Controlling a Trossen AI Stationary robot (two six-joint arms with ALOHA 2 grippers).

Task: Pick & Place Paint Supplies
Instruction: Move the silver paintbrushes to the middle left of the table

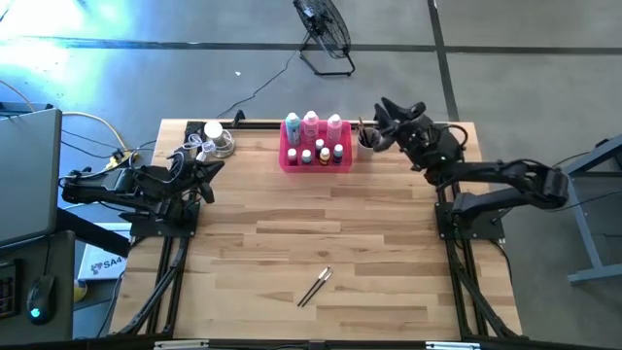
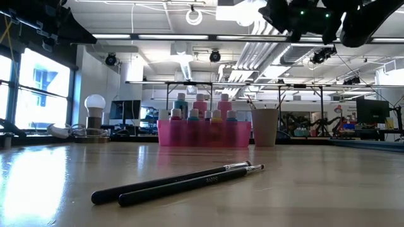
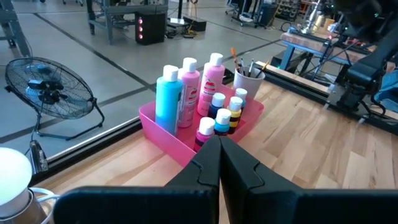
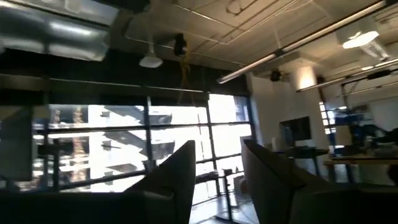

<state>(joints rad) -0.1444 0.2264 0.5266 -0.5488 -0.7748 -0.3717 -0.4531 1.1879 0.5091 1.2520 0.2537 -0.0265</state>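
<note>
Three tall white-capped bottles [image 1: 311, 124], one teal and two pink, stand in a bright pink tray [image 1: 316, 158] at the table's far edge, with several tiny bottles [image 3: 224, 115] in front of them. A beige cup [image 1: 367, 141] right of the tray holds thin brushes [image 3: 239, 62]. Two dark paintbrushes [image 1: 314, 287] lie side by side on the wood near the front edge. My right gripper [image 4: 217, 180] is open and empty, raised above the cup and tipped upward. My left gripper [image 3: 219, 146] is shut, near the table's left edge, and points toward the tray.
A white bulb lamp [image 1: 216, 136] with coiled cables sits at the far left corner, close to my left gripper. A fan [image 1: 326, 29] stands on the floor beyond the table. Bare wood [image 1: 321, 219] lies between the tray and the two loose brushes.
</note>
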